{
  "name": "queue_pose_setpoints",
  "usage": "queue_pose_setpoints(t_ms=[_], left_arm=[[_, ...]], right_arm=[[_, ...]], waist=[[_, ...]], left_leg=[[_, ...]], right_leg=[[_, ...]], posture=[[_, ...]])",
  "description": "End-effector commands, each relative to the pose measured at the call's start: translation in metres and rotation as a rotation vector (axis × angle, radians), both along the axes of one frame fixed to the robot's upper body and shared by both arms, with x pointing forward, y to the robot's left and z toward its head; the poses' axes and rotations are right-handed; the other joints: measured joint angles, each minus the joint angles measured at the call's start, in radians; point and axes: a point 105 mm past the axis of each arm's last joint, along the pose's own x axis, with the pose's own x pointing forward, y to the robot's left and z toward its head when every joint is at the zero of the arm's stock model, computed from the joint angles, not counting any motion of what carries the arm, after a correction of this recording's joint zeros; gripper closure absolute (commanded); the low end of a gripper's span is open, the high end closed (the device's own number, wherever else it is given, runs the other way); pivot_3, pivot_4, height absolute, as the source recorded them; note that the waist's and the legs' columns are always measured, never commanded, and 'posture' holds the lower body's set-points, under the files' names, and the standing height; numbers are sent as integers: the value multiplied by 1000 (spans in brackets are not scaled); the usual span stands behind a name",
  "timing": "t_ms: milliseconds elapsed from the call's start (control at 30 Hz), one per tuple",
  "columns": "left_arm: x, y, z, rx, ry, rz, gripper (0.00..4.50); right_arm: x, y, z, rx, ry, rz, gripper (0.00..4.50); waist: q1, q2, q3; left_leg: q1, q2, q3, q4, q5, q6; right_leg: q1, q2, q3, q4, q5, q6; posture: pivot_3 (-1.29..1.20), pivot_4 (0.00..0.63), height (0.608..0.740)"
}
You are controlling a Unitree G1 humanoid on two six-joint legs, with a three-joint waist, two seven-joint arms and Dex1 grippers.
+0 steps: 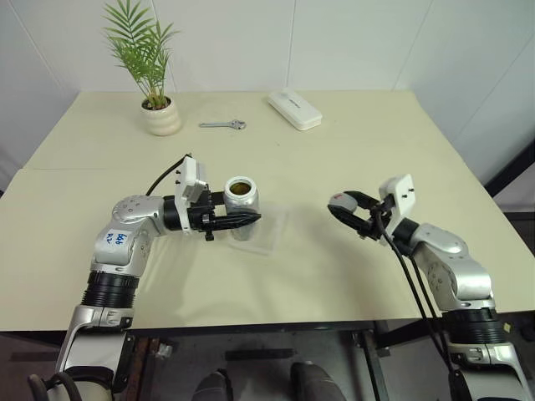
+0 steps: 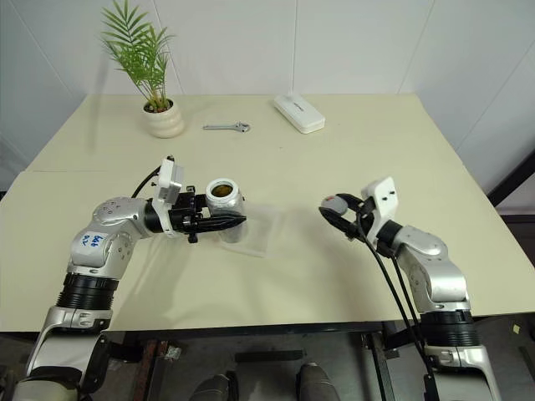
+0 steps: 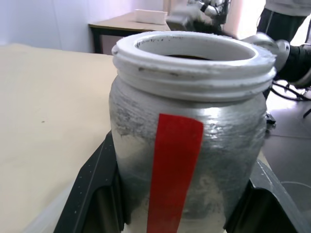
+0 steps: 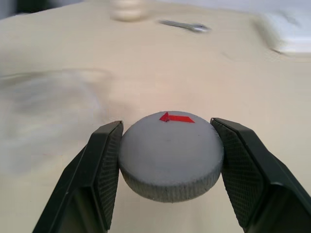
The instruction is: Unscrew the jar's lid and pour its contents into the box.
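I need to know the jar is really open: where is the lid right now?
The lid is off the jar, clamped in the right claw above the table's right half, right of the box.

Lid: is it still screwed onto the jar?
No: the lid sits clamped in the right claw away from the jar, whose mouth is open in the left claw.

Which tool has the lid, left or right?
The right tool is shut on the grey lid, clear of the jar. The left tool holds the open jar instead.
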Motion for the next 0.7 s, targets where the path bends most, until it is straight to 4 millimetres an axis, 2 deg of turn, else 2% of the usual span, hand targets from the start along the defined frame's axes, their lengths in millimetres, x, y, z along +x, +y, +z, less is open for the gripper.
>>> queue_pose_setpoints(t_ms=[33,133,200,233,333,400,467,533,633,700], left_arm=[[3,3,21,-67,-41,3,2569],[5,2,24,-82,-37,-2,2569],[6,2,26,-88,-34,-3,2569],[6,2,26,-88,-34,-2,2569],[8,2,26,-81,-29,4,2569],[10,4,26,-66,-36,15,2569],[10,5,25,-60,-40,18,2569],[14,7,26,-39,-52,29,2569],[28,15,29,-3,-76,88,2569],[35,18,28,22,-65,101,2569]], right_arm=[[0,-20,-17,16,10,-66,1947],[0,-26,-27,13,35,-83,1947],[1,-34,-30,22,43,-119,1227],[0,-35,-29,30,49,-110,1022],[-4,-37,-14,-2,9,-95,20],[-9,-32,1,-14,-15,-48,20],[-12,-29,5,-16,-16,-31,20],[-20,-15,22,-32,-42,46,20],[-50,29,52,-121,-76,286,20],[-64,46,60,-179,-75,363,20]], waist=[[3,0,0],[4,0,0],[5,0,0],[4,0,0],[2,0,0],[2,0,0],[3,0,0],[4,0,0],[5,1,1],[5,1,1]], left_leg=[[0,0,0,0,0,0],[0,0,0,1,0,0],[0,0,0,0,0,0],[0,0,0,0,0,0],[1,0,0,0,0,0],[1,0,0,0,0,0],[0,0,0,0,0,0],[1,0,-1,0,0,0],[0,0,-1,1,0,0],[0,0,-1,1,0,0]], right_leg=[[0,0,0,0,0,0],[1,0,0,0,0,0],[1,0,0,0,0,0],[1,0,0,0,0,0],[1,0,0,0,0,0],[1,0,0,0,0,0],[1,0,0,0,0,0],[1,0,0,0,0,0],[0,0,0,1,0,0],[1,1,0,0,0,0]], posture=[[0,150,740],[0,150,740],[0,150,740],[0,150,740],[0,150,740],[0,150,740],[0,150,740],[0,150,740],[0,150,740],[0,150,740]])
